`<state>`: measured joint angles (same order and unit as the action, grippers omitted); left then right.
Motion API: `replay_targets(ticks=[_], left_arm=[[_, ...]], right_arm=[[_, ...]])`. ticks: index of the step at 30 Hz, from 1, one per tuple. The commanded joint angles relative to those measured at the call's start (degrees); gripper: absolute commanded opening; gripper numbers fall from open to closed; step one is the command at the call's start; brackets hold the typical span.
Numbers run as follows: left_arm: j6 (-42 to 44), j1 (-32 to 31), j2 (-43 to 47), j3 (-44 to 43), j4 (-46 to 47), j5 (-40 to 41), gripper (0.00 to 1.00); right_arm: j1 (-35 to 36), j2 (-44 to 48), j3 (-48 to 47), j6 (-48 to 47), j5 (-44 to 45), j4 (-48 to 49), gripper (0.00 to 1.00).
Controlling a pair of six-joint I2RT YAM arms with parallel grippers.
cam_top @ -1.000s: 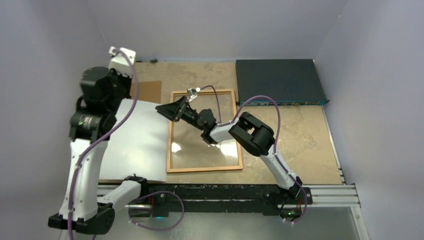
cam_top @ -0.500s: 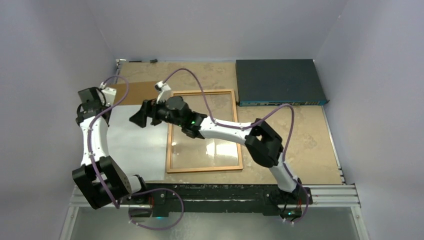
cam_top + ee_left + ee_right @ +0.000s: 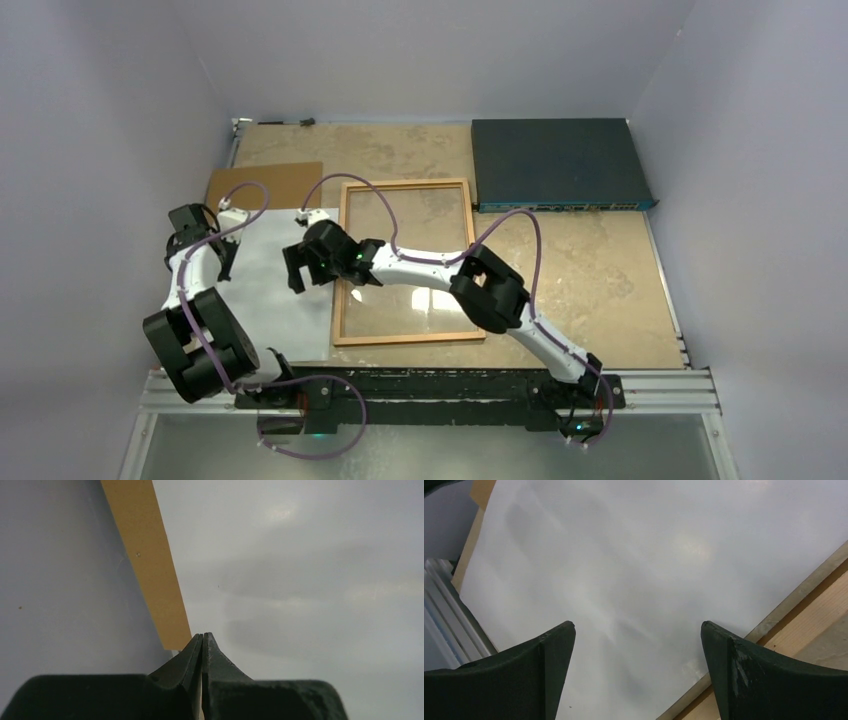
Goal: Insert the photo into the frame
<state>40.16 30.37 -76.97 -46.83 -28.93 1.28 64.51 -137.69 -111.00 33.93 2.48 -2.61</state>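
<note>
Swung my R hand (image 3: pixel 293 278) down-left over photo (image 3: pixel 265 310) | fingers spread wide | photo flat, matte white back up, on table (image 3: pixel 600 270) just left of thin wood frame (image 3: pixel 400 338) | L hand (image 3: pixel 202 636) pinched shut at paper edge

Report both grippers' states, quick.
Left gripper: shut at the photo edge; whether it pinches the sheet cannot be told.
Right gripper: open, holding nothing, over the photo.
</note>
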Motion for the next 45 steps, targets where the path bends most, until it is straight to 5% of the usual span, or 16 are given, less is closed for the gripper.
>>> replay_targets(ticks=[1, 7, 11, 14, 17, 21, 36, 45], left_arm=[[1.2, 0.8, -0.8, 2.2, 5.0, -1.8, 0.00], [-0.1, 3.6, 1.1, -1.9, 1.0, -5.2, 0.10], [-0.7, 7.0, 1.8, -9.0, -3.8, -10.6, 0.26], [-1.2, 9.1, 1.5, -12.0, -6.1, -13.9, 0.39], [-0.6, 10.2, 0.6, -12.0, -6.4, -15.0, 0.45], [1.1, 11.5, -0.7, -8.6, -3.3, -13.8, 0.47], [6.6, 13.8, -2.7, 5.6, 9.9, -9.6, 0.44], [5.9, 14.1, -5.8, 5.4, 16.0, -3.5, 0.41]], right_arm=[[0.9, 1.4, -4.7, -2.0, 1.3, -4.6, 0.99], [4.3, 6.2, -6.7, -8.2, 13.3, -12.5, 0.99], [-0.2, 15.8, 6.1, 4.1, -6.6, -1.2, 0.99], [-8.0, 20.8, 20.9, 12.2, -24.0, 22.9, 0.99], [-3.3, 16.8, 5.3, 0.0, -4.6, 1.4, 0.99], [1.2, 3.3, -16.4, -3.2, 6.1, -17.8, 0.95], [2.7, -7.2, -21.7, -1.6, 12.8, -21.7, 0.93], [3.0, -7.4, -19.9, 0.1, 15.8, -24.3, 0.94]])
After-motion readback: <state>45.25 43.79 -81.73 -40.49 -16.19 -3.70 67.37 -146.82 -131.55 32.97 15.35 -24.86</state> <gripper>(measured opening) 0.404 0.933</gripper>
